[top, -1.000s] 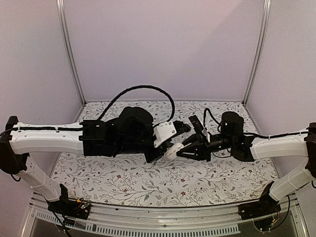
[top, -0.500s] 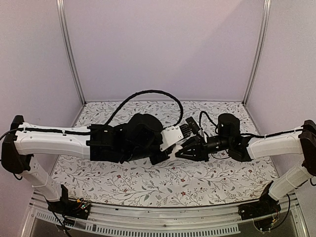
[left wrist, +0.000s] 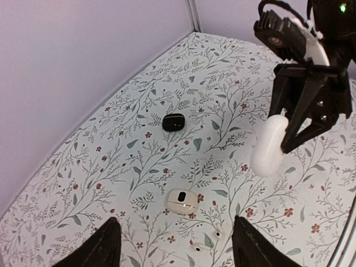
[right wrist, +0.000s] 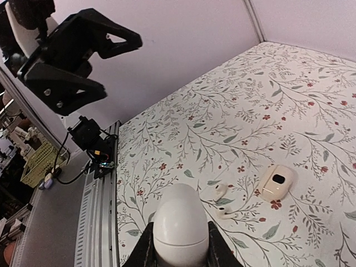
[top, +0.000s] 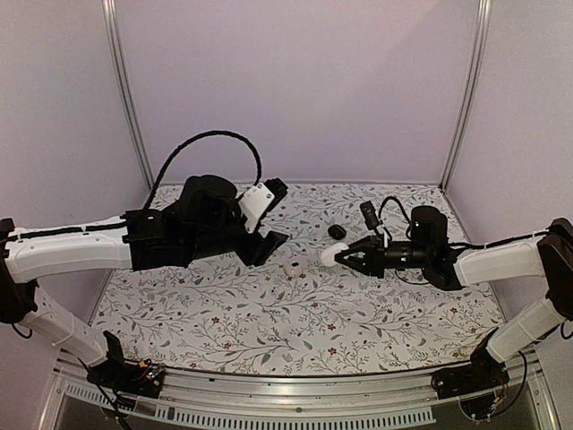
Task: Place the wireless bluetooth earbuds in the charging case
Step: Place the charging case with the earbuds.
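From above, your right gripper (top: 344,256) is clenching the white case (top: 330,256); your left gripper (top: 273,215) is hanging released. Left wrist: the white earbuds (left wrist: 199,246) are lying on the mat (left wrist: 139,83) below, tiny, likely light, slippery. Right wrist: pinch stems gently.

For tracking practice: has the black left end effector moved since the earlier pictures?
Yes. The left end effector drew back leftward, toward the silver left corner post.

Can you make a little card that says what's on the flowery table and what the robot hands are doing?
Left gripper: open, holding nothing
Right gripper: shut on white case
Table: black case, cream case, two white earbuds
Earbuds: loose on the table near the cream case, not in any case
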{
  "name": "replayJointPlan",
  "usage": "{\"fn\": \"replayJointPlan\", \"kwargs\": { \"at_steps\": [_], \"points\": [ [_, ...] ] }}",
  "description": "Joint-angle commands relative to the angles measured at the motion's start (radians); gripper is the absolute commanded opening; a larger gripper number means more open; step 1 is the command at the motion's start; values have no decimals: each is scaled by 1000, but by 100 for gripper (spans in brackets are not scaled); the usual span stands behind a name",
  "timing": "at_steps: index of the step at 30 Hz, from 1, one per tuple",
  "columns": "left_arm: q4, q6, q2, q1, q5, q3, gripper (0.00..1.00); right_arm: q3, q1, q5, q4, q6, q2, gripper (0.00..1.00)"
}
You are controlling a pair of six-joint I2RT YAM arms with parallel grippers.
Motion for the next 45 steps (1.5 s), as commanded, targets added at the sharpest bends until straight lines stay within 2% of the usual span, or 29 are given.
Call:
{"fn": "replayJointPlan", "kwargs": {
  "at_steps": [1, 3, 4, 8, 10, 17, 20, 24, 30, 33, 35, 42, 45],
  "points": [
    [93, -110, -48, 50, 68, -51, 78, -66, -125, 115, 19, 67, -7, 0],
    [121, -143, -66, 76, 91, -70, 97, -83, -197, 129, 14, 99, -2, 0],
    [146, -154, -74, 85, 100, -83, 99, -89, -233, 140, 5, 108, 7, 0],
    [188, -219, -93, 129, 107, -119, 100, -85, -352, 123, -29, 141, 70, 1],
    [185, -263, -93, 154, 90, -124, 100, -76, -386, 122, -40, 149, 105, 5],
    [195, -377, -90, 233, 127, -145, 100, 15, -471, 131, -120, 131, 233, 6],
    [183, -380, -75, 242, 97, -138, 100, 66, -496, 131, -172, 108, 280, 8],
    [167, -380, -58, 249, 92, -134, 100, 113, -504, 127, -220, 94, 323, 15],
    [135, -378, -22, 270, 121, -114, 100, 168, -505, 122, -293, 79, 375, 16],
    [113, -360, 9, 276, 159, -101, 100, 177, -505, 147, -319, 74, 381, 28],
    [97, -350, 41, 279, 183, -91, 100, 190, -505, 158, -346, 60, 384, 31],
    [29, -283, 153, 288, 274, -31, 100, 226, -507, 185, -391, 42, 378, 52],
    [-45, -241, 221, 302, 332, 34, 100, 241, -507, 234, -424, 29, 351, 70]
  ]
}}
